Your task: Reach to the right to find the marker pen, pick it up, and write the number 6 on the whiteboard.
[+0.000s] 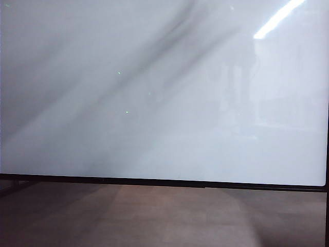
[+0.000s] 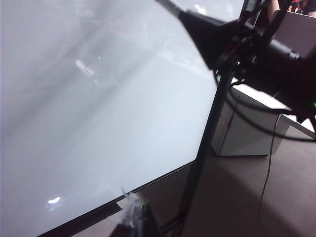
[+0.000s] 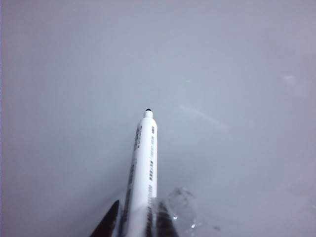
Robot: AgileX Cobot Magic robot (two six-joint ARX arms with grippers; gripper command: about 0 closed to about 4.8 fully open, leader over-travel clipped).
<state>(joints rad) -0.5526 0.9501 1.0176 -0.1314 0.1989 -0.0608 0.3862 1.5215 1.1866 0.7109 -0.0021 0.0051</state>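
The whiteboard (image 1: pixel 154 128) fills the exterior view, glossy white and bare; no number 6 is in view, and neither gripper shows there. In the right wrist view my right gripper (image 3: pixel 139 208) is shut on the marker pen (image 3: pixel 144 168). The pen has a white barrel, and its small black tip points at the whiteboard (image 3: pixel 237 59), just short of it. In the left wrist view my left gripper (image 2: pixel 134 210) hangs below the whiteboard's (image 2: pixel 98 98) lower corner. Its tips come together in one point with nothing between them. The right arm (image 2: pixel 266 59) reaches in front of the board's far corner.
A thin black frame (image 1: pixel 154 181) runs along the board's lower edge above a brown surface (image 1: pixel 154 218). A black stand post (image 2: pixel 207 128) carries the board's side. Behind it stand a white cabinet (image 2: pixel 247 131) and a hanging cable (image 2: pixel 269 163). A ceiling light (image 1: pixel 277 18) is mirrored in the board.
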